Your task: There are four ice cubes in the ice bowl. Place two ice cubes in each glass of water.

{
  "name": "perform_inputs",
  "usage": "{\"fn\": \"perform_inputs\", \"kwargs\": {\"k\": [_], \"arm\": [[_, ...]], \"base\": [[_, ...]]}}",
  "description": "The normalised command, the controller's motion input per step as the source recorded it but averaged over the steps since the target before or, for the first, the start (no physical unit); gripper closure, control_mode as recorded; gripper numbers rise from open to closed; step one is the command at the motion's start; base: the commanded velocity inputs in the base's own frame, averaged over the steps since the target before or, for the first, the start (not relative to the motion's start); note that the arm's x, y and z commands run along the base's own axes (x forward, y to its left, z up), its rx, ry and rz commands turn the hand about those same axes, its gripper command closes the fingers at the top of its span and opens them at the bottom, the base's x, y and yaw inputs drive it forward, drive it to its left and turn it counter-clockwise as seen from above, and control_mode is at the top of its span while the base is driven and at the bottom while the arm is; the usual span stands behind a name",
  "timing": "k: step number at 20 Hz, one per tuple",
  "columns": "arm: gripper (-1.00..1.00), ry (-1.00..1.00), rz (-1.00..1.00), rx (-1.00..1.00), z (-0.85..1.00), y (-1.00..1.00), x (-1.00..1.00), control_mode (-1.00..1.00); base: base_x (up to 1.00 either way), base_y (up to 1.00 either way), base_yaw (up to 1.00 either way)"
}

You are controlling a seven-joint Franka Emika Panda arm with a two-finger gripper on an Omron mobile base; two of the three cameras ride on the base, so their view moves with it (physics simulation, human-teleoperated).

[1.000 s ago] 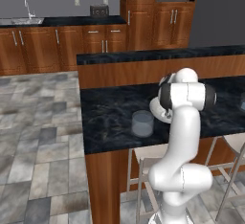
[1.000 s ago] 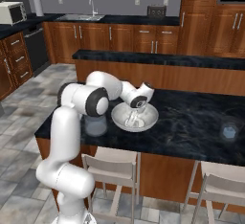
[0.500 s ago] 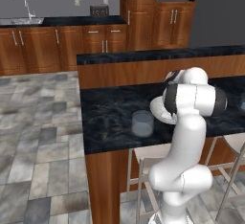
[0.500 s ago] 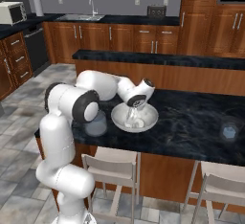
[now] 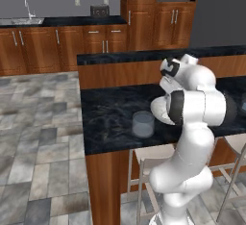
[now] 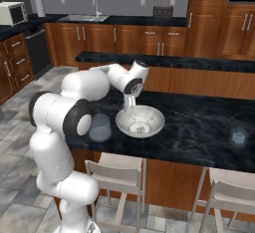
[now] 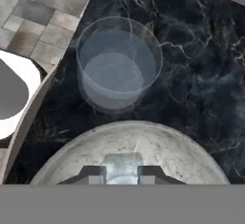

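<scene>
Since a second earlier the arm had lifted slightly, raising the gripper (image 7: 121, 176) above the bowl (image 6: 140, 121). Its fingers were pinched on an ice cube (image 7: 121, 166). One glass (image 7: 118, 63) stood just beside the bowl; another glass (image 6: 239, 137) sat well apart on the counter (image 6: 199, 122).

Glossy black marble counter (image 7: 201, 74), translucent glass tumbler (image 7: 118, 65), speckled stoneware bowl (image 7: 158, 146).

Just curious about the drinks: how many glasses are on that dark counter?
2. One glass stands beside the bowl near the robot; another glass sits far along the counter's other end.
</scene>
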Motion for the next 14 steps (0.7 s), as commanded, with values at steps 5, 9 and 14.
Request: {"fn": "perform_inputs", "kwargs": {"k": [5,9,14], "arm": [[1.00,0.00,0.29,-0.12,0.59,0.32,-0.72,-1.00],[1.00,0.00,0.31,-0.11,0.10,0.61,-0.87,-1.00],[1.00,0.00,0.34,-0.04,0.00,0.74,-0.52,-1.00]], "base": [[0.00,0.00,0.00],[0.00,0.00,0.00],[0.00,0.00,0.00]]}}
